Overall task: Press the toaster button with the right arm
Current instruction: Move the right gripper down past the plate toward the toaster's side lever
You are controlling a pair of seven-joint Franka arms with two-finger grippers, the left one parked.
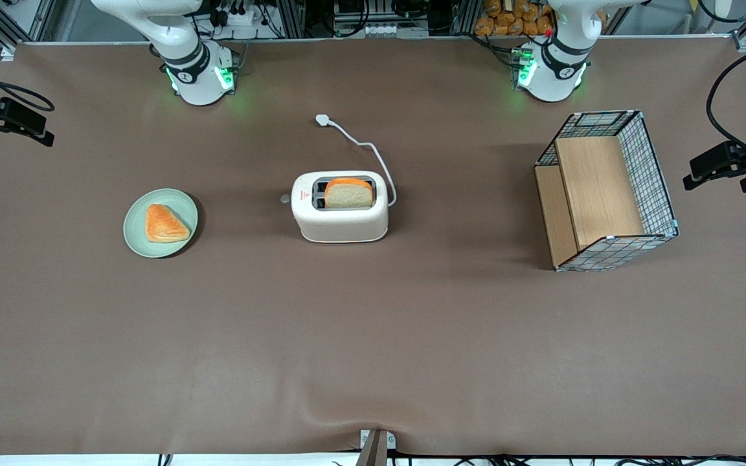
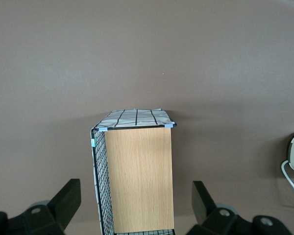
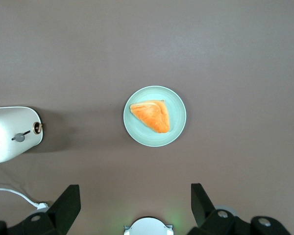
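— What does the toaster [image 1: 340, 208] look like, and where does it sit?

— It is a smooth, cream-white, rounded box near the middle of the brown matte table [image 1: 373, 336], with a slice of bread [image 1: 348, 193] standing in one slot. Its long axis runs along the table, and its narrow end with the small round button [image 1: 285, 199] faces the working arm's end, toward a pale green round plate [image 1: 160, 222] holding a triangular golden pastry [image 1: 164, 224]. A white cord [image 1: 373, 152] curls away from the opposite narrow end to a plug [image 1: 322, 120] lying farther from the front camera.

— And the gripper [image 3: 132, 205]?

— It hangs high above the plate, its dark fingers [image 3: 66, 205] spread wide and holding nothing; in the wrist view they are cut off at the edge.

— Anything else?

— A wire-mesh basket [image 1: 606, 191] with wooden panels stands toward the parked arm's end. The right arm [image 1: 172, 39] is cropped in the front view above its base.
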